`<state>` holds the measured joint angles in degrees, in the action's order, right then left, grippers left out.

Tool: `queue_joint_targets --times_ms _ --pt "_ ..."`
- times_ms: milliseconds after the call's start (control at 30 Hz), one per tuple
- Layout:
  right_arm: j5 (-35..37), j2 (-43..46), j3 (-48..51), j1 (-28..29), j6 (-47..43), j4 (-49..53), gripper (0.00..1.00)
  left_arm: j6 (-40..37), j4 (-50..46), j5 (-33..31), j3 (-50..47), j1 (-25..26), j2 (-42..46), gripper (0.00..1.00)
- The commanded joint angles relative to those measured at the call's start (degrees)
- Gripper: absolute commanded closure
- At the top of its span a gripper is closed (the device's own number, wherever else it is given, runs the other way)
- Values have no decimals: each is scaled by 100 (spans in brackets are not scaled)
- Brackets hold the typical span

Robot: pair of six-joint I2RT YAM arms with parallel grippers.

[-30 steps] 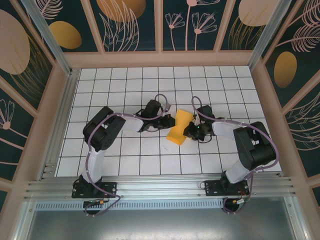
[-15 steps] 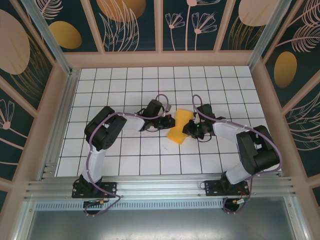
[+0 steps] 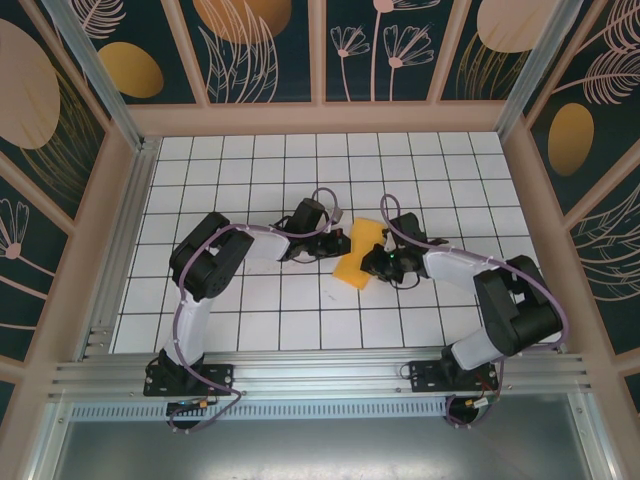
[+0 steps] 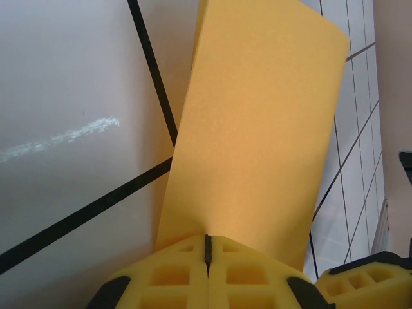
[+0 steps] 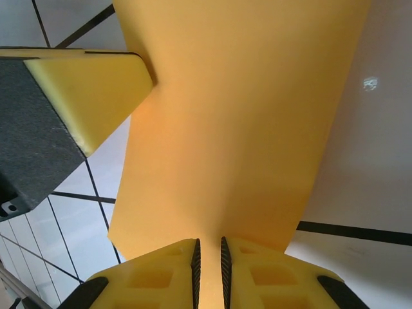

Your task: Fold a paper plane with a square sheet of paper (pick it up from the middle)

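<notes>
**Orange sheet pinched from one side, tear or slip to be feared**

The square sheet of paper point(image 3: 360, 252) is held just above the white gridded counter point(image 3: 250, 160), near its middle, between the two arms. It is seen as a bent band, narrowed where it is gripped and flaring toward both ends. The left claw point(image 4: 208, 248) is closed tight on one long edge, with no gap left between its yellow pads. The right claw point(image 5: 208, 248) is closed to a narrow slit on the opposite edge, the paper passing through that slit.

Several faults may be expected from here. If the claws are drawn apart, the thin sheet could be torn at the left claw's pinch. If they are pushed together or twisted unevenly, a stray crease could be pressed in and the fold set askew. The edge could also be lost from the left claw's hold. The claws are very close, so fingers could be knocked together.
</notes>
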<state>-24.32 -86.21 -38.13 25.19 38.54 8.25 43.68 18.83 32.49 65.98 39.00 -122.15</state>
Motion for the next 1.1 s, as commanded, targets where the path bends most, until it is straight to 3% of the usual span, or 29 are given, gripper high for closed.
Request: queue_joint_targets --times_ms 0,333,733,1067 --pt "208 -242 98 30 43 -16 80 -200 -246 -266 80 38 -368 97" --pt "468 -201 152 32 30 89 80 -262 -318 -286 117 39 -438 97" --pt "-271 382 278 263 153 -174 78 -289 -356 -313 196 45 -526 97" --pt "-145 194 520 348 259 -398 78 -323 -364 -250 271 42 -565 97"
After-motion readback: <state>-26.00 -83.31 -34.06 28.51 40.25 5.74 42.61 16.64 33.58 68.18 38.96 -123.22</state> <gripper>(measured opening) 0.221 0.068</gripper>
